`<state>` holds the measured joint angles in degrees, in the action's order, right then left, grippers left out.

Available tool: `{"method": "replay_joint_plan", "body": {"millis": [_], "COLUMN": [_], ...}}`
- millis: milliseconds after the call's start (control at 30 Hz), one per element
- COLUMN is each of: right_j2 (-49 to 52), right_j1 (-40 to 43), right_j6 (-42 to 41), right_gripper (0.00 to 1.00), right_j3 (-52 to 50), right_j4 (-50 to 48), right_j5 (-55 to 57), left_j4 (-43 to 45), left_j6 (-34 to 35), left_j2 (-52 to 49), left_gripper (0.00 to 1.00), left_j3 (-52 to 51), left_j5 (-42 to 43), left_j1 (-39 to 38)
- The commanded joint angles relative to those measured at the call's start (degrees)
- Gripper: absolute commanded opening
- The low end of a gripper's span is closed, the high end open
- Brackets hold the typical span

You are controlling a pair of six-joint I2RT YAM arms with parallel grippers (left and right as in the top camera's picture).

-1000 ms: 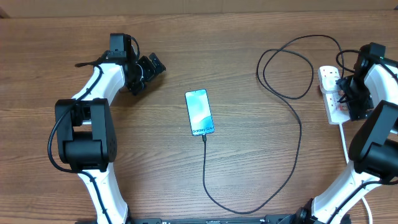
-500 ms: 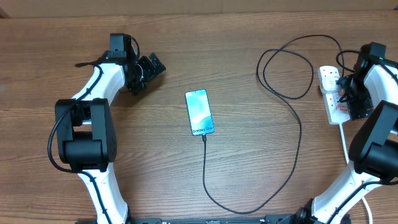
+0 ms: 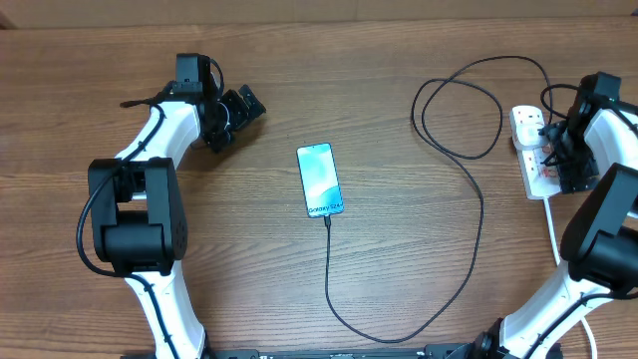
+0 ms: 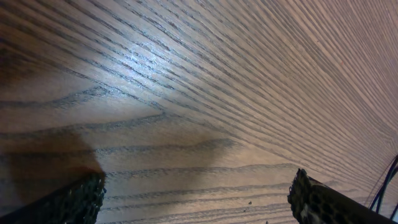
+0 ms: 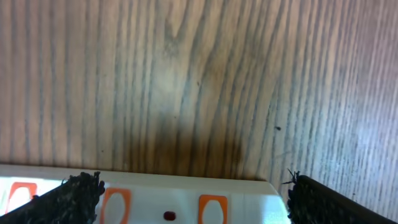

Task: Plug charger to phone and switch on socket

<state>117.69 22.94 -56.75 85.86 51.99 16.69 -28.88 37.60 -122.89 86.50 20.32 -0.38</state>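
Observation:
The phone (image 3: 320, 179) lies face up at the table's middle, its screen lit blue and white. The black charger cable (image 3: 469, 249) runs from the phone's near end, loops toward the front, then up to the socket (image 3: 534, 150), a white power strip at the right edge. My right gripper (image 3: 566, 160) is open directly over the socket; in the right wrist view its fingers straddle the strip (image 5: 186, 199), with orange switches between them. My left gripper (image 3: 239, 108) is open at the far left, over bare wood (image 4: 199, 124).
The socket's white cord (image 3: 551, 229) trails toward the front right. The charger's cable forms a loop (image 3: 459, 110) at the back right of the table. A cardboard-coloured edge runs along the back.
The right arm's wrist has shifted slightly over the socket. The phone, the cable and the left arm have not moved.

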Motion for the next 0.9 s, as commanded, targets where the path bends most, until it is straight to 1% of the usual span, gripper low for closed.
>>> {"method": "replay_joint_plan", "body": {"millis": [0, 167, 533, 867], "right_j2": [2.12, 2.12, 2.12, 2.14], "right_j1": [-1.11, -0.26, 0.55, 0.5], "right_j6": [1.51, 1.49, 1.51, 4.79], "right_gripper": [1.0, 1.0, 1.0, 1.0], "right_j3": [-1.49, -1.49, -1.68, -3.06], "right_j4": [1.75, 4.87, 0.26, -1.4], "right_j5": [-4.81, -4.83, -5.27, -11.1], "left_j4": [-0.85, -0.85, -0.85, -0.85], "left_j6": [0.31, 0.31, 0.31, 0.31], "left_j2": [-1.92, -1.92, -1.92, -1.92], "left_gripper": [1.0, 1.0, 1.0, 1.0], "left_j3": [-1.49, -1.49, -1.49, -1.49], "left_j5": [-4.39, -4.39, -4.42, -4.39], "left_j1": [0.35, 0.35, 0.35, 0.35]}}
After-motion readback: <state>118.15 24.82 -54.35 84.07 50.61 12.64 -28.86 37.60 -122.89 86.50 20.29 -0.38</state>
